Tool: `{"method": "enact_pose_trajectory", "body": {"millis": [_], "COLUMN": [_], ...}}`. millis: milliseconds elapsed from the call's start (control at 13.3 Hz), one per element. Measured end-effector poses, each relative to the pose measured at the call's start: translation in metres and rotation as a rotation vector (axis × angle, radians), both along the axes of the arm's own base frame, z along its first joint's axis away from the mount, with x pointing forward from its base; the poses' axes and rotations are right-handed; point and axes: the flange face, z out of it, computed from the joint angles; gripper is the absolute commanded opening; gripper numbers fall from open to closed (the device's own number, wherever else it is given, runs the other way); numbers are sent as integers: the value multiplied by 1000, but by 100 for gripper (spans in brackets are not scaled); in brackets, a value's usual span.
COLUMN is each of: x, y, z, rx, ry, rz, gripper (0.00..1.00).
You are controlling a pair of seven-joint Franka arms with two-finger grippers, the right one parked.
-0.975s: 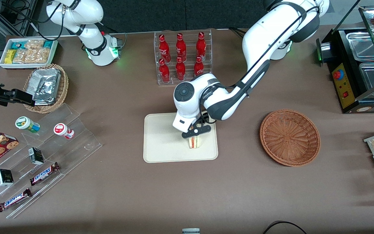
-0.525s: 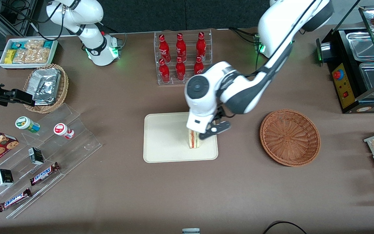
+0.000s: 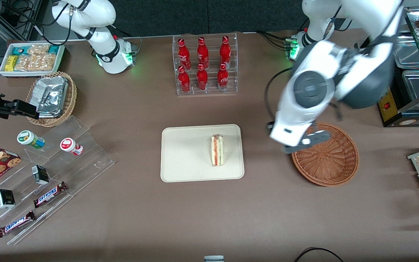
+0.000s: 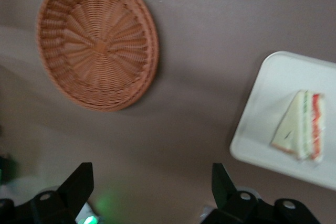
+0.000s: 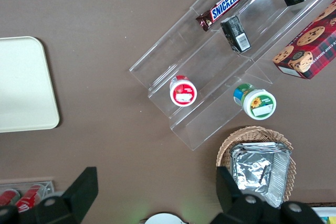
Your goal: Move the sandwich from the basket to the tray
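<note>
Sandwich [image 3: 217, 150] sits on tray [image 3: 186, 171]; my gripper [image 3: 306, 142] hangs high over bare table, jaws wide, holding nothing.

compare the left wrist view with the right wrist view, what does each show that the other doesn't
Only the left wrist view shows the sandwich lying on the tray, the empty basket, and the open gripper holding nothing, up over bare table. Only the right wrist view shows the acrylic shelf with a Snickers bar, two small tubs, a cookie box and a foil-packet basket. Both show the tray and the brown table.
</note>
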Motion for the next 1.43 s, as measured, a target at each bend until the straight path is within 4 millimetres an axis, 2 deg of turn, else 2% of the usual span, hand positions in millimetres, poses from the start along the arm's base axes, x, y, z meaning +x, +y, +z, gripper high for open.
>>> {"method": "enact_pose_trajectory", "body": {"millis": [225, 375, 450, 675, 825, 1050, 1125, 1275, 1425], "x": [-3, -6, -10, -27, -43, -80, -92, -109, -106], "y": [71, 117, 133, 161, 189, 236, 245, 251, 249], "z": [41, 60, 67, 82, 96, 117, 122, 127, 123], "rx": [-57, -98, -109, -126, -158, -184, -188, -191, -191], "ry": [51, 64, 64, 60, 49, 0, -28, -60, -71], "rz": [-92, -144, -161, -180, -198, -237, -240, -240, -245], "gripper": [99, 99, 99, 99, 99, 99, 99, 99, 99]}}
